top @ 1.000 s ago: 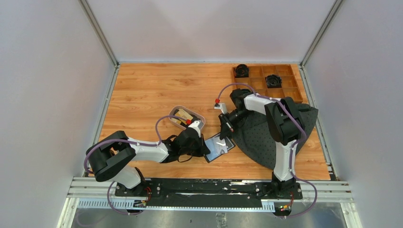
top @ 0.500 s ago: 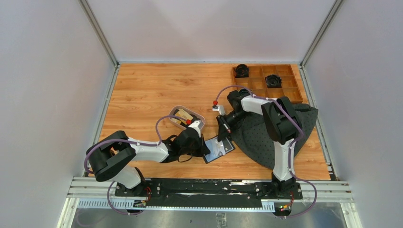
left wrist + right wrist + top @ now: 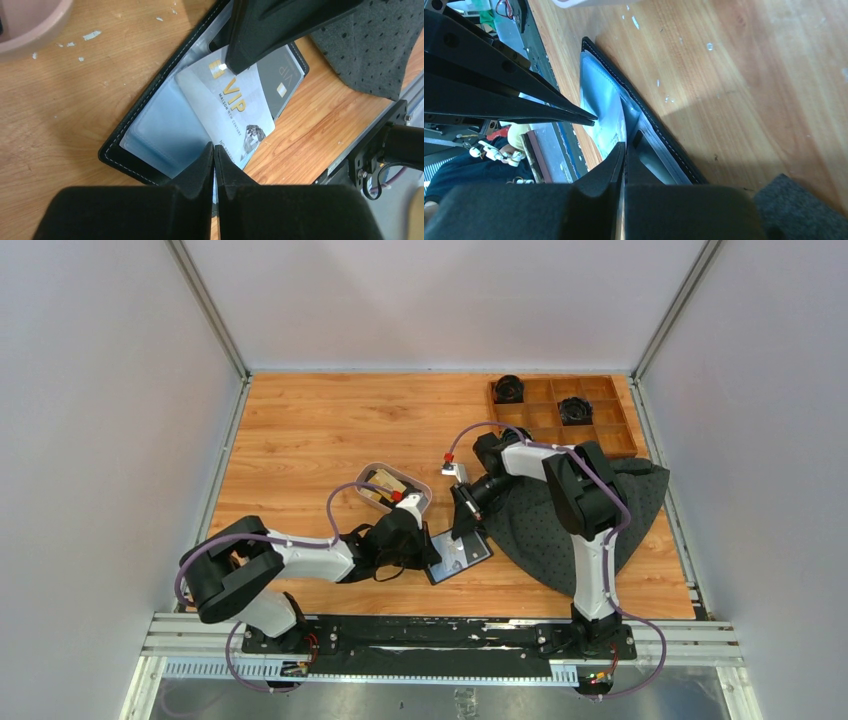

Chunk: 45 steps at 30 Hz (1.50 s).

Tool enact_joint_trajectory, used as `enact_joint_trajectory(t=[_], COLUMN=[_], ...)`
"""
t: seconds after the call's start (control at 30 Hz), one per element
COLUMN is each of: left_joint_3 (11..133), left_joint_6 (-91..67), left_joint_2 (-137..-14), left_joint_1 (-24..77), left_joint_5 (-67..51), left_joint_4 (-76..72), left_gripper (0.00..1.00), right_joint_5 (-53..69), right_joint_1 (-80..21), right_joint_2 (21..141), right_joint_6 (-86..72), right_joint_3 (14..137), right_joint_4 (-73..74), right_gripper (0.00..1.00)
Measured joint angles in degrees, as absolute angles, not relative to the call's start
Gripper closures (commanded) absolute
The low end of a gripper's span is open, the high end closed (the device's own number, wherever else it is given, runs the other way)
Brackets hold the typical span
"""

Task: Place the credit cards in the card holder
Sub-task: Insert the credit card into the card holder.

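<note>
My right gripper (image 3: pixel 463 527) is sliding leftward, turning the open card holder (image 3: pixel 470 556) with it. Its jaws clenched, it is pushing the silver card (image 3: pixel 235 107) into a slot. The left gripper (image 3: pixel 431 546), likewise clenched, is pinning the holder's left edge.

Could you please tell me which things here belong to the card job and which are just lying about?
Job: card holder, silver card, black card, tan card in the oval tray.
Lying about: wooden box, two black round things inside it, dark dotted cloth.
</note>
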State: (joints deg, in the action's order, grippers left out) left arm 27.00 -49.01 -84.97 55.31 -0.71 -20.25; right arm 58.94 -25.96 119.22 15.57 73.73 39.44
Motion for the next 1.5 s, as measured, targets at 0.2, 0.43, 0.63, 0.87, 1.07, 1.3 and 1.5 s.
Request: enact_joint_trajectory(t=[0.2,0.43,0.63,0.87,1.07,1.3,1.5], left_joint_3=[26.5,22.6,19.8,20.0,20.7,21.4,21.8], left_joint_6=[-48.1,-49.0,-50.9,-51.4,-51.9,-52.1,-52.1], left_joint_2=[-80.7,-73.2,-70.6,-73.8,-76.0,-77.2,-77.7], left_joint_1=[55.3,55.4,55.4,55.4,55.4,55.4,55.4], left_joint_5=[0.2,0.3,0.6,0.6,0.6,0.5,0.5], left_joint_4=[-19.1,-19.3,-18.5,-18.1,-18.1,-18.2,-18.2], left_gripper=[0.79,0.65,0.62,0.65,0.69,0.71,0.68], right_joint_5=[59.2,59.6,60.3,60.8,61.1,61.1,61.1], right_joint_1=[-26.7,-26.8,-26.9,-27.7,-28.4,-29.3,-29.7], right_joint_2=[119.5,119.7,119.7,120.5,120.9,121.0,121.0], right_joint_6=[16.5,17.3,18.7,20.3,20.8,20.9,20.9], right_joint_3=[74.4,74.4,74.8,76.1,76.3,76.4,76.5], right_joint_4=[40.2,40.4,41.5,43.0,43.4,43.8,44.0], right_gripper=[1.00,0.98,0.98,0.96,0.92,0.90,0.88])
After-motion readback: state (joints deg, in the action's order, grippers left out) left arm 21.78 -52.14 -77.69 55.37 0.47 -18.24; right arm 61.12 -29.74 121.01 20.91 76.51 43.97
